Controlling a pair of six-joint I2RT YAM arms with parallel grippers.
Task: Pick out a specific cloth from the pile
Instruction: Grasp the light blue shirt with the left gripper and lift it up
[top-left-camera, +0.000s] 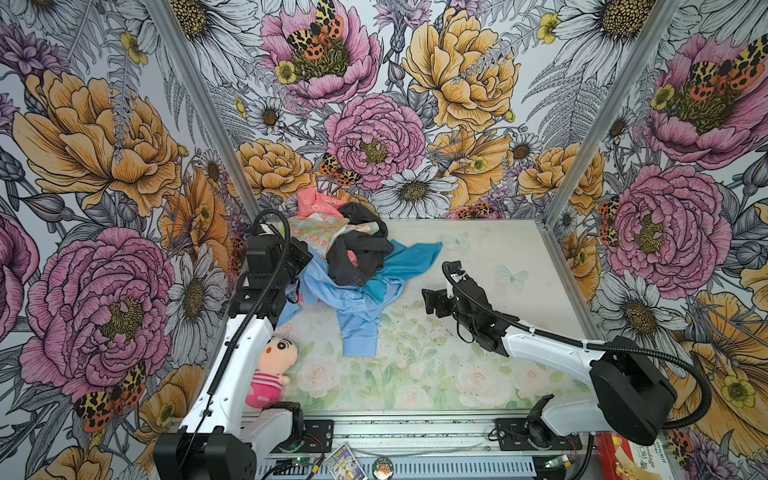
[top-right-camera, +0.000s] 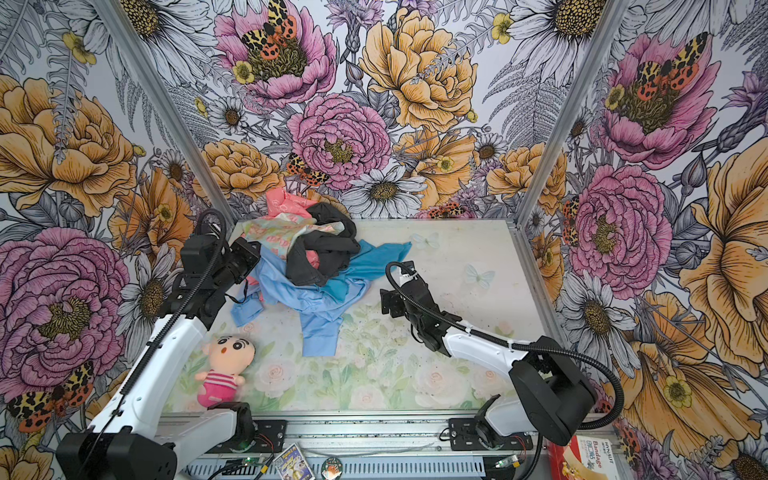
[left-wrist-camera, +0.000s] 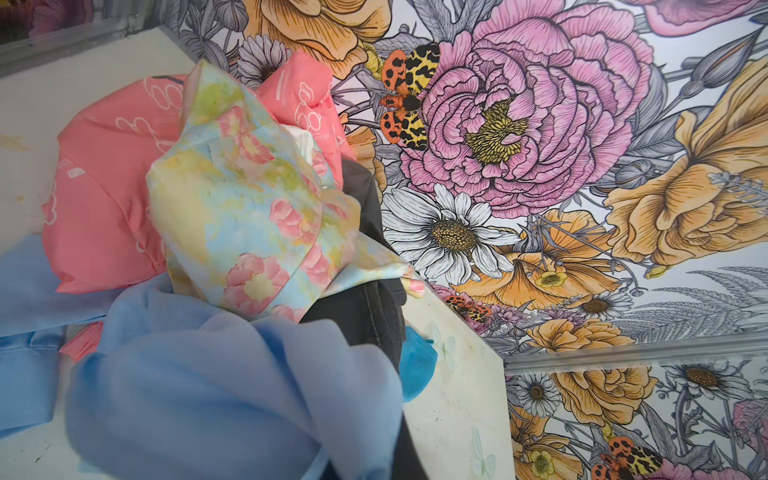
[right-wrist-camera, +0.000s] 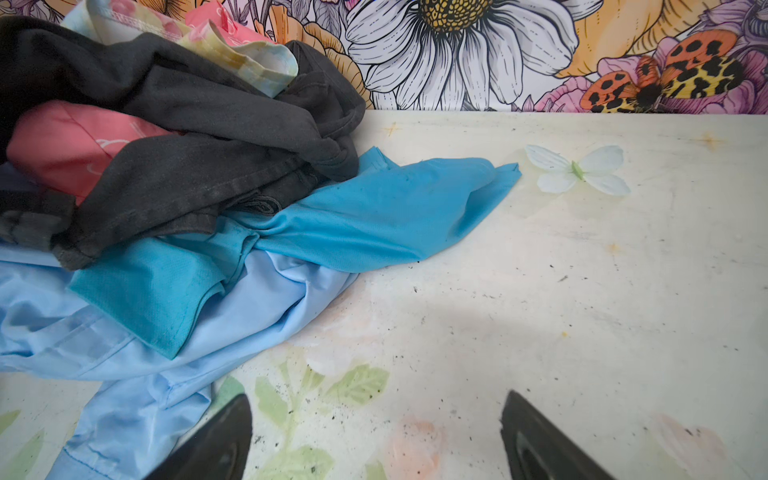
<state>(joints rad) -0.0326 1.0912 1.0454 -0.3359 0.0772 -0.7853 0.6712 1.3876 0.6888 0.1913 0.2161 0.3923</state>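
Doll (top-left-camera: 272, 365) near left, uninvolved. Cloth (top-left-camera: 358, 320) sprawls under pile (top-left-camera: 357, 249), centre-left: thin, light, slippery. Left gripper (top-right-camera: 251, 279) clenched on its left edge, I judge; right gripper (right-wrist-camera: 374, 444) released. I'd take the near sleeve.

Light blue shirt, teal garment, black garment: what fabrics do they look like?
Light blue shirt: thin smooth woven cloth, faint sheen, sharp fine creases. Teal garment: likely sports mesh knit, tiny pinhole texture, matte. Black garment: heavier, matte, faded, thick stitched seams; maybe washed cotton or denim.
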